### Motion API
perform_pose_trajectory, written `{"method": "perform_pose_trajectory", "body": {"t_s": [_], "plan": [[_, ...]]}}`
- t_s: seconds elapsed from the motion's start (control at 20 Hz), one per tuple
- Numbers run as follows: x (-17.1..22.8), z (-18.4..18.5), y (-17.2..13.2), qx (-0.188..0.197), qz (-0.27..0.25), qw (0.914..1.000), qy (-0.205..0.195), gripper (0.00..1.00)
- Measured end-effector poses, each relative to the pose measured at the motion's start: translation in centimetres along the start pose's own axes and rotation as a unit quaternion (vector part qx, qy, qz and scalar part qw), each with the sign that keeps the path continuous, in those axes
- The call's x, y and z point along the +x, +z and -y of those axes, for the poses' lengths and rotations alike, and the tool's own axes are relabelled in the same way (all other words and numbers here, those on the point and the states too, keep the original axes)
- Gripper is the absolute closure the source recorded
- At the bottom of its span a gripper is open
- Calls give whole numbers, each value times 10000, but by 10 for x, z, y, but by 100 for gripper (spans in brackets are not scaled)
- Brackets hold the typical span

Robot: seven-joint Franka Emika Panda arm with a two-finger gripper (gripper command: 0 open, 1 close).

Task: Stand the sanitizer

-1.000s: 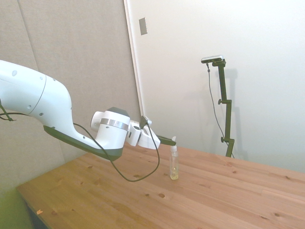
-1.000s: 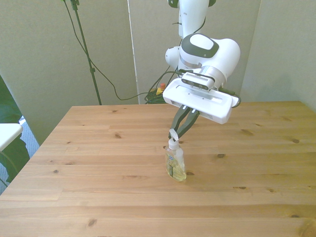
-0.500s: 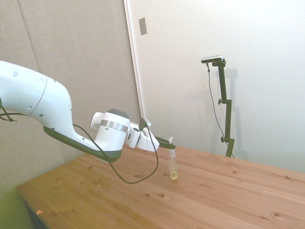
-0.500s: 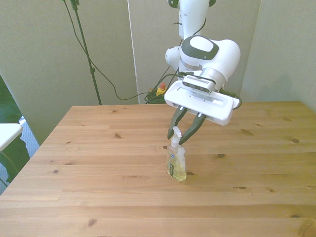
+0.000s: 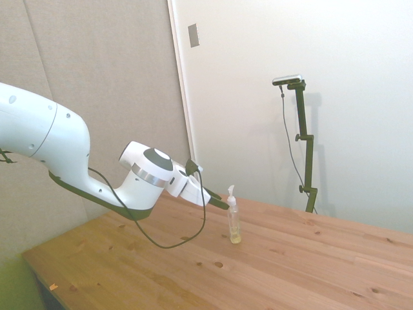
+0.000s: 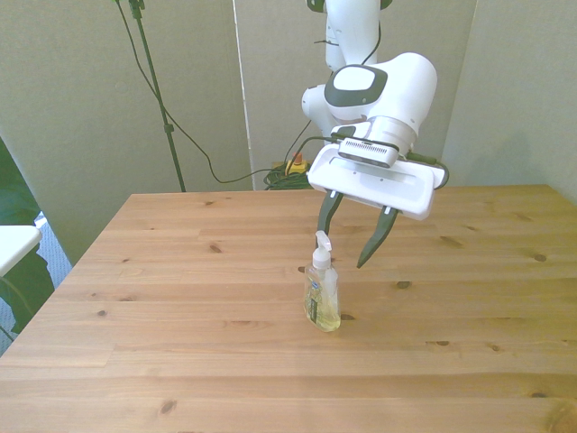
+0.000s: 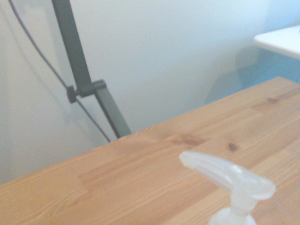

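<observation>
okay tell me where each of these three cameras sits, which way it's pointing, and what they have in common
Side view: off one side of the table, looking across it; the white arm enters from the left, open gripper beside the upright sanitizer.
Front view: across the table, facing the arm and gripper.
Wrist view: on the wrist, close behind the sanitizer's pump nozzle; no robot parts.
All show the sanitizer.

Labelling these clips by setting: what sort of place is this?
Probably a robot lab or test room: a bare wooden table holding one sanitizer, plain panel walls, and cables trailing behind. The open gripper hangs by the bottle.
</observation>
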State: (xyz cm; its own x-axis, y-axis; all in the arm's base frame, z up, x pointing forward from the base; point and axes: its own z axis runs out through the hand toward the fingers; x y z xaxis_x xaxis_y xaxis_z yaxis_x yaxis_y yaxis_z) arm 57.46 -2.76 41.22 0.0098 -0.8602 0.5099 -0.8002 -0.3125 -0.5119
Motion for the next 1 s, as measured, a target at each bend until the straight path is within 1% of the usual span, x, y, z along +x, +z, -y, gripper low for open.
{"method": "perform_pose_trajectory", "body": {"t_s": [0.1,0.25,0.35,0.45,0.55,0.6,0.7,0.8,0.9,1.0], "plan": [[-12,-14,-5,-227,334,9990,-175,0],[-30,-31,-21,-468,798,9944,-510,0],[-39,-39,-38,-623,1054,9896,-761,0],[-44,-47,-57,-812,1319,9826,-1029,0],[-40,-56,-77,-1041,1621,9724,-1313,0],[-32,-59,-88,-1175,1771,9657,-1489,0],[-7,-65,-109,-1389,2087,9501,-1858,0],[23,-69,-124,-1510,2355,9350,-2179,0],[41,-71,-134,-1537,2559,9249,-2356,0],[48,-74,-136,-1532,2722,9178,-2452,0]]}}
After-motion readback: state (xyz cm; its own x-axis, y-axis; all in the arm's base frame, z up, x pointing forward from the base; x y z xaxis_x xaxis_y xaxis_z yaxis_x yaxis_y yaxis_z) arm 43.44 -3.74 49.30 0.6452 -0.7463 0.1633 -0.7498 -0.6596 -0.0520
